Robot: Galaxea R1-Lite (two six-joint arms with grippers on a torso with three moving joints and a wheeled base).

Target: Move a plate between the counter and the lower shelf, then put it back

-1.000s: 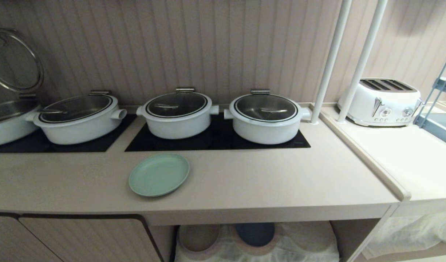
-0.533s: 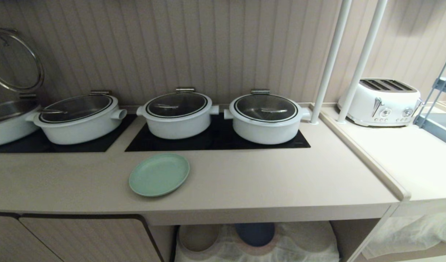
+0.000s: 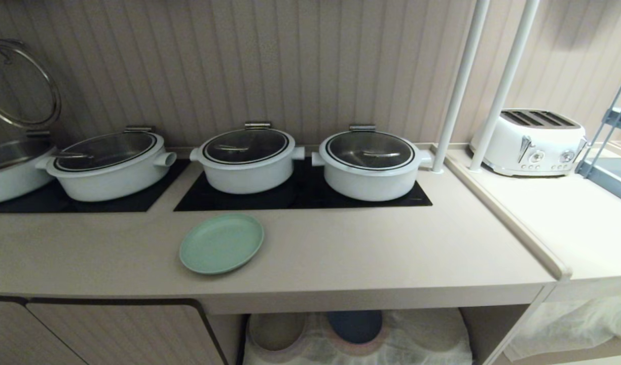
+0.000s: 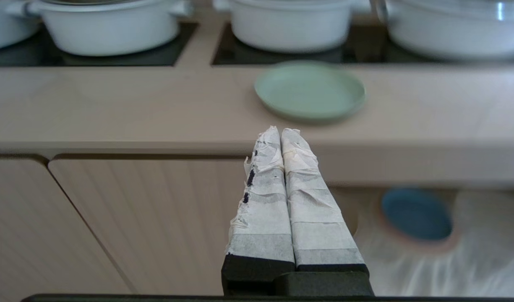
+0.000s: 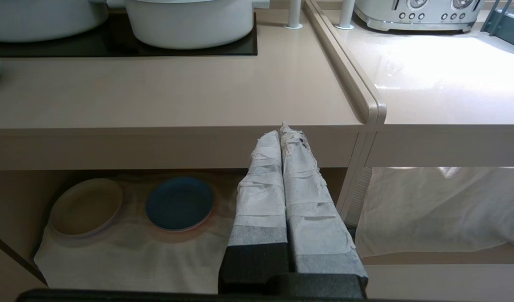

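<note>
Plate [image 3: 221, 243] sits flat on the table [image 3: 366, 253], between the front edge and the black hob panel [image 3: 302, 195], just in front of the left part of the right-hand panel, nothing touching it. My left hand [image 4: 280, 133] is off the table, out in front of its front edge and lower than the top surface, fingers [image 4: 265, 197] pressed together with nothing between them, tips pointing toward the plate's near rim but well clear of it. My right hand [image 5: 285, 134] is likewise out front of the table edge, nearer the right corner, taped fingers [image 5: 261, 201] pressed together, empty. Lower shelf [image 5: 126, 251] under the table has the white cloth [image 5: 114, 260] on its floor, with an off-white plate [image 5: 87, 206] and a blue plate [image 5: 179, 203] lying side by side on it, apart from each other. Three white lidded pots [image 3: 248, 158] stand along the back edge on the hob panels, a fourth with its lid up at the far left. Toaster [image 3: 529, 142] is on the paler adjoining top to the right. Neither hand shows in the head view.
</note>
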